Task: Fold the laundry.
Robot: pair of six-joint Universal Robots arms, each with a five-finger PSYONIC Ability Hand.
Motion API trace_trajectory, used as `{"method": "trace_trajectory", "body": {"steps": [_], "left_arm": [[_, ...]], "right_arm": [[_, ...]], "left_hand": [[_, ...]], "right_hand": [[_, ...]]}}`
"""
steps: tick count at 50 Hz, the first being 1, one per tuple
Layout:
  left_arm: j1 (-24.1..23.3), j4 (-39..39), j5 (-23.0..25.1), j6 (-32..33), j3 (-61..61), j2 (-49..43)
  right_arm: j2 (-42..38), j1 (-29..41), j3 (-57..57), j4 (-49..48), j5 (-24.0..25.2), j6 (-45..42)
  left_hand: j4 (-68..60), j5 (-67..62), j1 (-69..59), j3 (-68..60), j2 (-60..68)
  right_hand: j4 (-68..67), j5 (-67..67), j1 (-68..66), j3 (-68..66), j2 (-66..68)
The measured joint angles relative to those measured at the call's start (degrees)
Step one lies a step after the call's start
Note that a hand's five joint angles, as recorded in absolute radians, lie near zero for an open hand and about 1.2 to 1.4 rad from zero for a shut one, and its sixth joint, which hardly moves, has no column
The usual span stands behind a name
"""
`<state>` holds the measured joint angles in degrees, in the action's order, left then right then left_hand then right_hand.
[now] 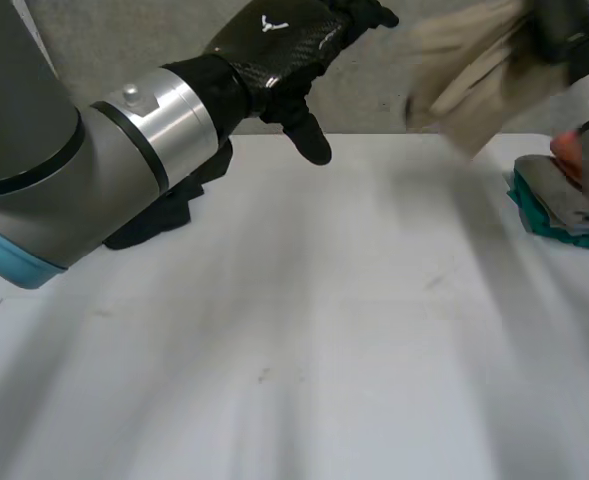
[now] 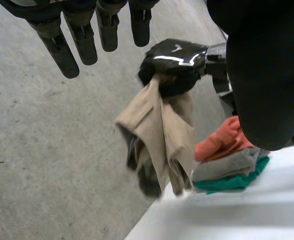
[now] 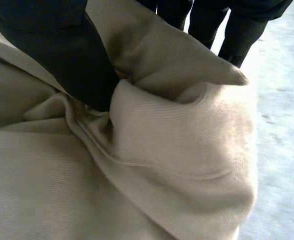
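Recorded white table (image 1: 304, 380) nearest, front part bare. Noted the table's left side also bare, partly under the left arm (image 1: 64, 170). Noted stack of folded laundry (image 2: 226, 167) at the table's right edge: teal at the bottom, grey on it, orange on top. Found left hand (image 1: 284, 60) raised over the table's far edge, fingers (image 2: 57, 50) straight and slack, thumb (image 2: 266, 75) apart from them, nothing held. Saw beige garment (image 2: 161, 135) farther out, off the table, hanging bunched beyond the far edge above the grey floor (image 2: 47, 150), near the stack. Found right hand (image 2: 174, 62) clamped on the garment's upper end. Confirmed in right wrist view: its thumb (image 3: 62, 60) pressed into a fold, its fingers (image 3: 246, 30) reaching round behind the cloth. Could not tell what kind of garment.
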<state>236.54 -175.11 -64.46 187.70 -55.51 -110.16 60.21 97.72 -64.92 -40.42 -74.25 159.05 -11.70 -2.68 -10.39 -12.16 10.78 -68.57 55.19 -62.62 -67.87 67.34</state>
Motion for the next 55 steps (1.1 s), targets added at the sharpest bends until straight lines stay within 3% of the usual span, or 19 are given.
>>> {"method": "trace_trajectory", "body": {"steps": [5, 10, 18, 21, 27, 31, 34, 38, 39, 41, 48, 55], "left_arm": [[0.30, -0.38, 0.17, -0.87, -0.88, 0.69], [0.19, -0.35, 0.30, -0.86, -1.36, 0.70], [-0.26, -0.32, 0.20, -0.74, -2.93, 0.20], [-0.57, -0.32, 0.20, -0.66, -3.87, 0.12], [-1.22, -0.32, 0.19, -0.52, -5.05, 0.11], [-1.62, -0.29, 0.12, -0.49, -5.26, 0.20], [-1.95, -0.27, 0.08, -0.48, -5.27, 0.32], [-3.02, -0.26, 0.02, -0.48, -5.22, 0.61], [-3.34, -0.25, 0.04, -0.48, -5.20, 0.68], [-3.78, -0.26, 0.05, -0.49, -5.16, 0.82], [-4.94, -0.26, 0.10, -0.69, -5.19, 1.80], [-5.91, -0.26, 0.13, -0.95, -5.22, 2.29]], "right_arm": [[-2.12, -10.97, 6.38, -0.35, 3.44, 8.64], [-10.62, -19.36, 14.00, -1.51, 8.85, 16.70], [-24.77, -27.43, 18.98, -3.48, 17.60, 19.28], [-27.78, -30.56, 16.59, -4.40, 23.13, 19.03], [-26.47, -33.01, 8.72, -6.58, 33.03, 18.97], [-22.91, -33.53, 3.81, -8.81, 36.39, 19.45], [-21.18, -33.56, 2.26, -9.68, 36.84, 19.77], [-18.17, -33.50, 0.86, -10.01, 35.91, 20.46], [-16.54, -33.47, 0.46, -9.36, 34.50, 20.92], [-14.80, -33.48, 0.15, -7.66, 32.19, 21.55], [-9.57, -33.82, -0.39, 3.78, 24.36, 22.70], [-4.57, -36.09, -2.26, 17.24, 21.53, 18.20]], "left_hand": [[0.00, 0.00, 0.00, 0.00, 0.00], [0.00, 0.00, 0.00, 0.00, 0.00], [0.00, 0.00, 0.00, 0.00, 0.00], [0.00, 0.00, 0.00, 0.00, 0.00], [0.00, 0.00, 0.00, 0.00, 0.00], [0.00, 0.00, 0.00, 0.00, 0.00], [0.00, 0.00, 0.00, 0.00, 0.00], [1.05, 0.05, 0.00, 1.27, -0.72], [1.05, 0.06, 0.00, 1.27, -0.72], [1.06, 0.07, 0.00, 1.27, -0.72], [1.06, 0.07, 0.00, 1.27, -0.72], [1.06, 0.07, 0.00, 1.27, -0.72]], "right_hand": [[-0.01, 0.00, 0.00, 0.00, 0.00], [-0.02, 0.00, 0.00, 0.00, 0.00], [-0.02, 0.00, 0.00, 0.00, 0.00], [-0.02, -0.01, 0.00, 0.00, 0.00], [-0.22, 0.00, 0.00, -0.51, 0.00], [-0.42, 0.00, 0.00, -0.58, 0.00], [0.63, -0.29, 0.22, 0.25, -0.52], [26.79, -24.28, 22.50, 26.11, -26.56], [43.79, -41.12, 39.53, 42.97, -43.65], [53.66, -50.19, 48.74, 52.80, -52.73], [56.77, -52.85, 49.82, 56.03, -55.40], [56.77, -52.85, 49.82, 56.03, -55.40]]}}
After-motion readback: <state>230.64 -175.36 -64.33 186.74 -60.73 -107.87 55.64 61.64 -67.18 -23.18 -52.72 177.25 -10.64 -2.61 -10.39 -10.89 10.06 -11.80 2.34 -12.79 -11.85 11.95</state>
